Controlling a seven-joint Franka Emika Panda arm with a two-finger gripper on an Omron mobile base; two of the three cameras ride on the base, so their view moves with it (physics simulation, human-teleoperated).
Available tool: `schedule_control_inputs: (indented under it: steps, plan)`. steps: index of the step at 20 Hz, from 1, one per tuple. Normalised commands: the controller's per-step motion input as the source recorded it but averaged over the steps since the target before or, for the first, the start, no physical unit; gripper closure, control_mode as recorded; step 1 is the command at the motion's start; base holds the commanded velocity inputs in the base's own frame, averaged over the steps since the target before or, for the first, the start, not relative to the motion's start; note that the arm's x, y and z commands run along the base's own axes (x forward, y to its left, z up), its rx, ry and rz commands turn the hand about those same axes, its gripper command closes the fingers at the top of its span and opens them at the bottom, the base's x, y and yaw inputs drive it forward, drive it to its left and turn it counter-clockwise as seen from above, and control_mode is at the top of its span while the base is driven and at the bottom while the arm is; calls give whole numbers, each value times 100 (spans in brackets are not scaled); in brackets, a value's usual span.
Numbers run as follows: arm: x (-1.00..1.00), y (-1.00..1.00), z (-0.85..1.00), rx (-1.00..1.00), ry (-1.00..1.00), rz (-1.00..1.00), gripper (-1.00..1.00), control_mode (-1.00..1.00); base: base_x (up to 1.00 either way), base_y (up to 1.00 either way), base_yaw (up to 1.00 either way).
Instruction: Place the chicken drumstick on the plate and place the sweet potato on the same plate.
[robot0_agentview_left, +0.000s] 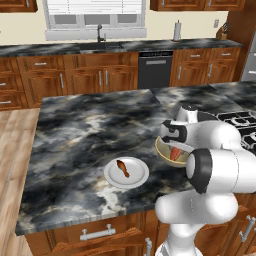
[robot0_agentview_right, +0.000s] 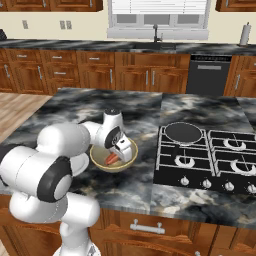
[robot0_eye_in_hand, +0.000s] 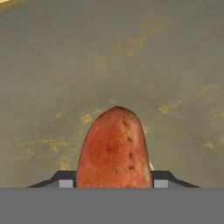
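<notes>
The chicken drumstick (robot0_agentview_left: 122, 168) lies on the pale round plate (robot0_agentview_left: 136, 180) near the island's front edge. To the right of the plate stands a deep tan bowl (robot0_agentview_left: 161, 150) (robot0_agentview_right: 131, 155), and the reddish-orange sweet potato (robot0_agentview_left: 175, 153) (robot0_agentview_right: 112, 159) (robot0_eye_in_hand: 114, 148) lies inside it. My gripper (robot0_agentview_left: 174, 145) (robot0_agentview_right: 116, 152) (robot0_eye_in_hand: 113, 181) reaches down into the bowl. In the hand view its two dark fingers (robot0_eye_in_hand: 65, 179) press against both sides of the sweet potato, shut on it, with the bowl's tan floor (robot0_eye_in_hand: 131, 65) behind. The arm's white links hide part of the bowl.
A black gas stove (robot0_agentview_right: 207, 155) (robot0_agentview_left: 240, 122) sits just right of the bowl, with a dark round pan (robot0_agentview_right: 182, 132) on its far-left burner. The marble island top (robot0_agentview_left: 90, 130) stretches left and back of the plate. The counter's front edge runs close below the plate.
</notes>
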Motion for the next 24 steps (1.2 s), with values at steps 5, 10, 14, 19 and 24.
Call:
schedule_control_inputs:
  steps: [5, 10, 14, 19, 24]
  plan:
    - [21, 0, 5, 0, 4, 0, 100, -100, 0, 0, 0]
    - [22, 0, 5, 0, 21, 0, 100, -100, 0, 0, 0]
    - [0, 0, 23, 0, 32, 2, 100, -100, 0, 0, 0]
    - [0, 0, 31, 0, 19, 1, 100, -100, 0, 0, 0]
    - [-4, 0, 29, 0, 0, 0, 100, -100, 0, 0, 0]
